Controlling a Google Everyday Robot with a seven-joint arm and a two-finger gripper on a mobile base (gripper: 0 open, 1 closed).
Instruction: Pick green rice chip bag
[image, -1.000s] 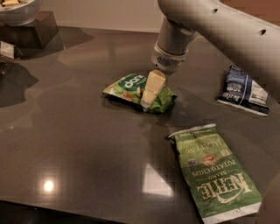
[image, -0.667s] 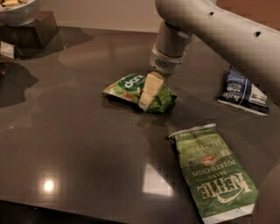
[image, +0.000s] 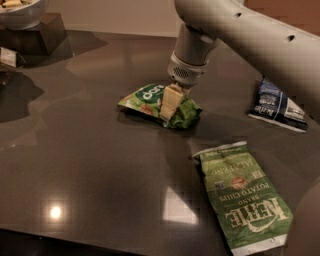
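Note:
The green rice chip bag lies on the dark table near its middle, light green with a dark green oval logo. Its right end is bunched up. My gripper comes straight down from the pale arm onto the middle of the bag and touches it. The bag still rests on the table.
A longer flat green Kettle potato chips bag lies at the front right. A dark blue and white bag lies at the right. A bowl on a dark block stands at the back left corner.
The arm and gripper have shifted slightly left over the bag. The bag has stayed in place.

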